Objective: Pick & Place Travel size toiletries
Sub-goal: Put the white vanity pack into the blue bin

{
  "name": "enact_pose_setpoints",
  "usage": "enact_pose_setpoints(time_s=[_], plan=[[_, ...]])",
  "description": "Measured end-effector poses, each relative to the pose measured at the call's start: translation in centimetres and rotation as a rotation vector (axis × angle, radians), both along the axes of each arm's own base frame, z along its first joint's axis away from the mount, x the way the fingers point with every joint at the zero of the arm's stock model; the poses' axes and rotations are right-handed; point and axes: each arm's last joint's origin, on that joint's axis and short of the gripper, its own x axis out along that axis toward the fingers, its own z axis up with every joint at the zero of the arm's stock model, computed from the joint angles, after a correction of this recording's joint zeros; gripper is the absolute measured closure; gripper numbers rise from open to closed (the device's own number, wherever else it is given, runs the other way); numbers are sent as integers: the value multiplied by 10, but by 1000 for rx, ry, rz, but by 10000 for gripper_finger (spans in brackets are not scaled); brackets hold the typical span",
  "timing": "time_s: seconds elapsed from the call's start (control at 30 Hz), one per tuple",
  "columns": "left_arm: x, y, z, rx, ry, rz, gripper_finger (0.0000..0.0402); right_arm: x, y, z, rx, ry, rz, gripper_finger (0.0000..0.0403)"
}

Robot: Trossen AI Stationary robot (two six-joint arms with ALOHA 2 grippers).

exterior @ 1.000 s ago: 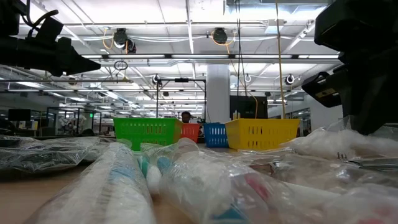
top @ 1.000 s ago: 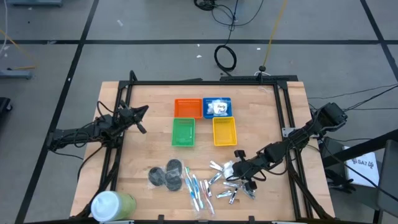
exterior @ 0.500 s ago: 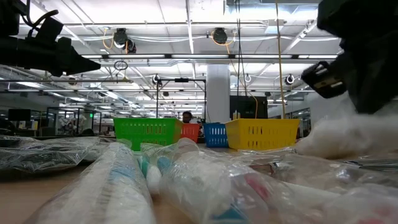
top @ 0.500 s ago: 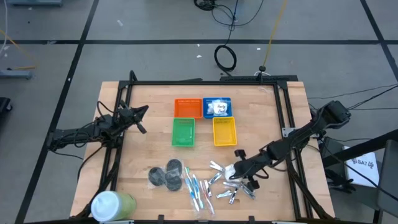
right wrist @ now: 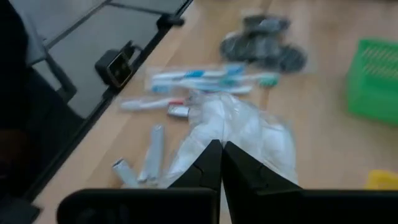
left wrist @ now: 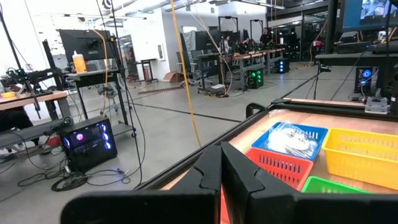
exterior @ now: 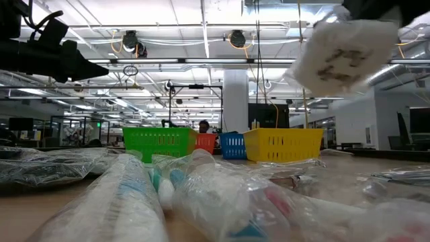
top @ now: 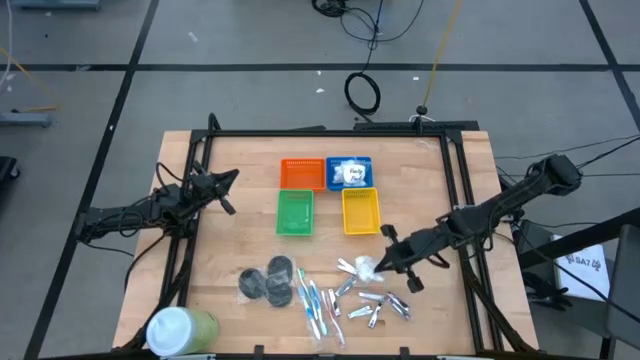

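My right gripper (top: 384, 262) is shut on a white puffy packet (top: 368, 267), which hangs high above the table in the low view (exterior: 342, 54). Silver clippers (top: 378, 306), slim toothbrushes (top: 316, 303) and dark round discs (top: 268, 281) lie flat on the table near its front edge. Another white packet (top: 352, 174) lies in the blue basket (top: 363, 161). My left gripper (top: 228, 192) is shut and empty above the table's left side. My right gripper pinches the white packet by its near edge (right wrist: 210, 138) between its two fingers (right wrist: 239, 168). The fingers slant down from the table's right side. The packet is lifted clear and spreads out beyond the fingertips.
Orange (top: 301, 173), green (top: 294, 212) and yellow (top: 362, 210) baskets stand with the blue one at the table's middle. A big white-and-green tub (top: 181, 328) lies at the front left corner. A black frame (top: 200, 150) borders the table.
My right gripper has risen from the pile of clippers and packets and drawn back a little toward the table's right and far edges. The white packet has come up with it, from lying on the table to lifted clear.
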Motion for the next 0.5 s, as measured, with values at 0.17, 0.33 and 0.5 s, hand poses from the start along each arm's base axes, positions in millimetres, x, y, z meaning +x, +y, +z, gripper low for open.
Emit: enact_pose_setpoints(time_s=[0.17,0.33,0.5], plan=[[0,0,0,0,0,0,401,9,-22,5,-138,-99,-93,402],[0,0,0,0,0,0,401,23,-55,6,-301,-157,-245,402],[0,0,0,0,0,0,401,37,-93,11,-388,-259,-364,403]])
